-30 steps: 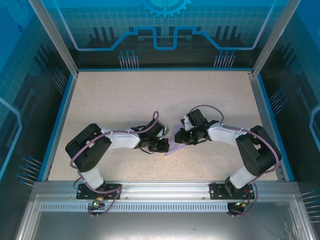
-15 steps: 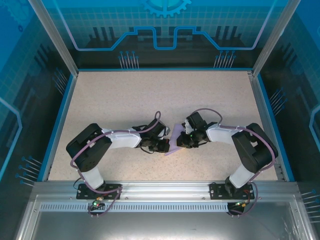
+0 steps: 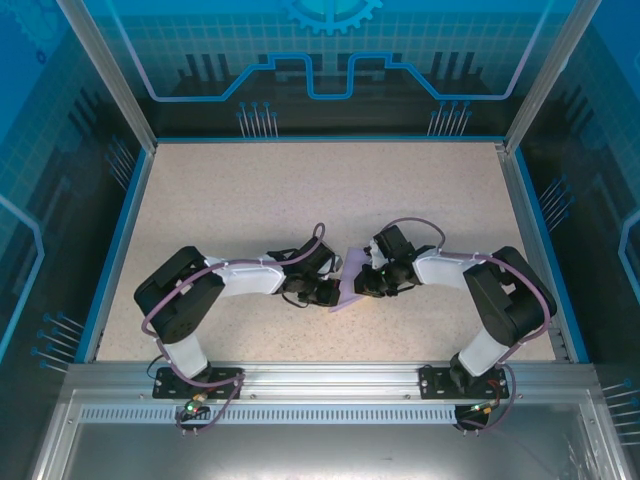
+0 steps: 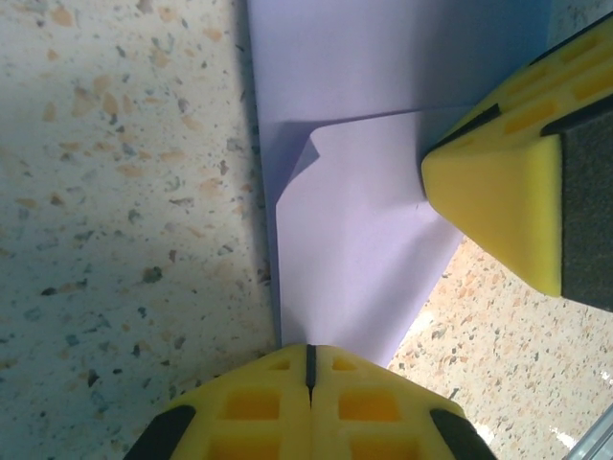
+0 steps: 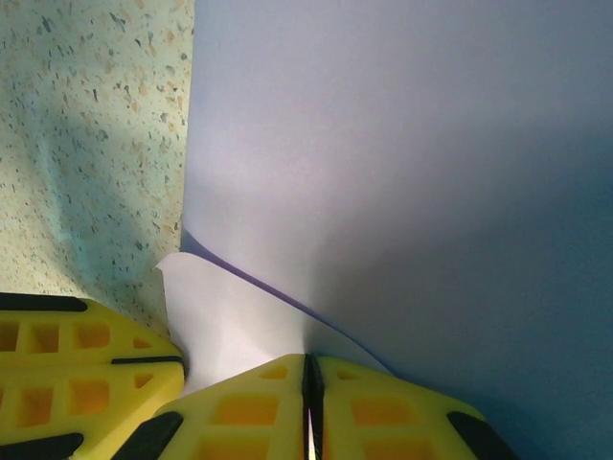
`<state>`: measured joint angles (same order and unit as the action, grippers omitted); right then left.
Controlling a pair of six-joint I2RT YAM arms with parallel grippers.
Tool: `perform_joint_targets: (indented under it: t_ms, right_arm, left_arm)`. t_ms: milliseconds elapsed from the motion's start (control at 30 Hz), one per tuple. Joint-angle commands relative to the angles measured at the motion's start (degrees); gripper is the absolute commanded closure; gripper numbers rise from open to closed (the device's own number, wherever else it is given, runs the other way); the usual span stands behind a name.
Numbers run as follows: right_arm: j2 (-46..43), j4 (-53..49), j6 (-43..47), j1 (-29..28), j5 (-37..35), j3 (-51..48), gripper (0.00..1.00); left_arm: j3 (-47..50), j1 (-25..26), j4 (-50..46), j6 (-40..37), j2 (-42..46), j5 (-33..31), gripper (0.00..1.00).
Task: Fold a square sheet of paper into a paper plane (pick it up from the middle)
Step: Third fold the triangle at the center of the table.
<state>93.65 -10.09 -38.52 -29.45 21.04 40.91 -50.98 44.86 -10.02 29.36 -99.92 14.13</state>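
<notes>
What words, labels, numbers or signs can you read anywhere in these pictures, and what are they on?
No text can be read anywhere.
The lilac paper is plain, with no print.
The left gripper and the right gripper have bare yellow fingers without markings.
The blue back wall bears a gear shape and line patterns, but no letters or numbers.

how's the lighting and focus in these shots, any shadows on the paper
Top external: evenly lit, sheet of paper small but sharp. Left wrist: crisp, a dark shadow on the table along the paper's left edge. Right wrist: paper close and soft, darkening toward lower right.
</notes>
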Motion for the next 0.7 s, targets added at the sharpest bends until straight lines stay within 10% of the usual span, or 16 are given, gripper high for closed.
perform_joint_targets:
  t_ms: [0,667]
  right_arm:
    - [2.1,-4.1,1.1,0.6,-3.5,-3.6,0.91]
    - [2.7,-3.5,2.6,0.5,-5.2,-6.0,0.96]
  left_arm:
    - [-1.6,0.8,-4.1,-1.7,1.6,-1.0,0.96]
    - [-2.2,2.8,-1.4,4.9,5.4,0.0,0.95]
